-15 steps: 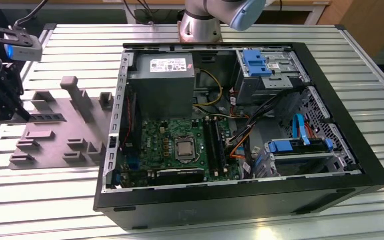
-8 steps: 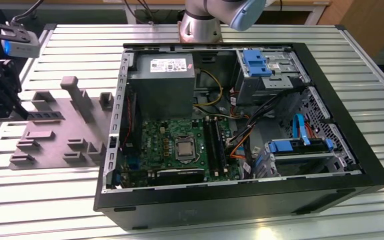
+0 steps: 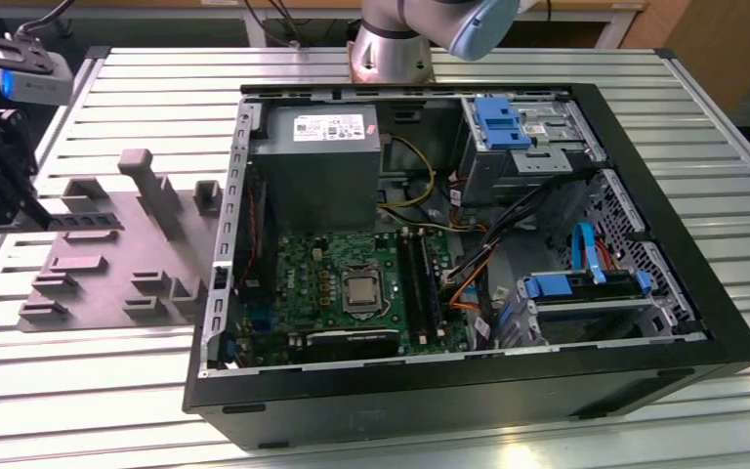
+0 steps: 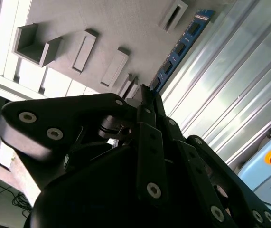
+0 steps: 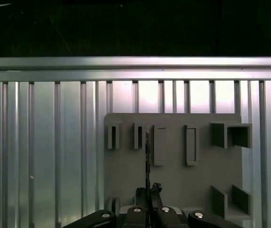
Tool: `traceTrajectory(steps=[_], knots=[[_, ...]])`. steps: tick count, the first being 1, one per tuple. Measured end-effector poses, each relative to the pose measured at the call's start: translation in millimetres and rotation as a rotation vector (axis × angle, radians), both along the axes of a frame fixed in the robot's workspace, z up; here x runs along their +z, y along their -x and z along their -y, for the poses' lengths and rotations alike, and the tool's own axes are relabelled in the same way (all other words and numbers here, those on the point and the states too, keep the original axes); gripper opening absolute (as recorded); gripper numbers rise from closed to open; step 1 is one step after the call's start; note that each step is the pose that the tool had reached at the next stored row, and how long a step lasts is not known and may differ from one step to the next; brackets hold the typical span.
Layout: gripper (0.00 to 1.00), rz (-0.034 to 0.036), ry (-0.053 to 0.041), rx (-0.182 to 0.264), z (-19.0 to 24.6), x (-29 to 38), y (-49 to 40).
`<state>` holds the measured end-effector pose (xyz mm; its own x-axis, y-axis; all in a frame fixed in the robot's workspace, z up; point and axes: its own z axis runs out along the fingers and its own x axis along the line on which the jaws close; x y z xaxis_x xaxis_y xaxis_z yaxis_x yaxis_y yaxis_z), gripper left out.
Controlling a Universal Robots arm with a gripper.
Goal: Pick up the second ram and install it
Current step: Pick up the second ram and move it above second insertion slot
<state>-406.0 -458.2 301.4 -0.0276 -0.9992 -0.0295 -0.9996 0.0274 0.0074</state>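
- Where do we find the second ram (image 4: 182, 45)?
- In the gripper (image 5: 148, 194). In both wrist views we see the fingers (image 5: 155, 191) pressed together on one end of the stick. The rest of it reaches out over the mauve-grey fixture plate (image 5: 173, 185).
- Is it clear of the plate's slots?
- Yes. In the first wrist view we look at it edge-on, a thin dark line running between two of the slotted blocks. It is lifted free.
- And the computer?
- In the exterior view the open computer case (image 3: 479, 391) lies on the slatted metal table (image 3: 153, 98), well apart from the gripper. The gripper hangs at the exterior view's left, over the far end of the fixture plate. Inside the case we see the motherboard (image 3: 304, 264) facing up, with the black socket rails (image 3: 417, 278) on it.
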Motion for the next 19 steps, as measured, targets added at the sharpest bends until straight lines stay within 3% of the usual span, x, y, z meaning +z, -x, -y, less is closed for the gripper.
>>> traceTrajectory(steps=[19], knots=[[0.14,0.0000,0.0000,0.000,-0.2,16.6,0.0]])
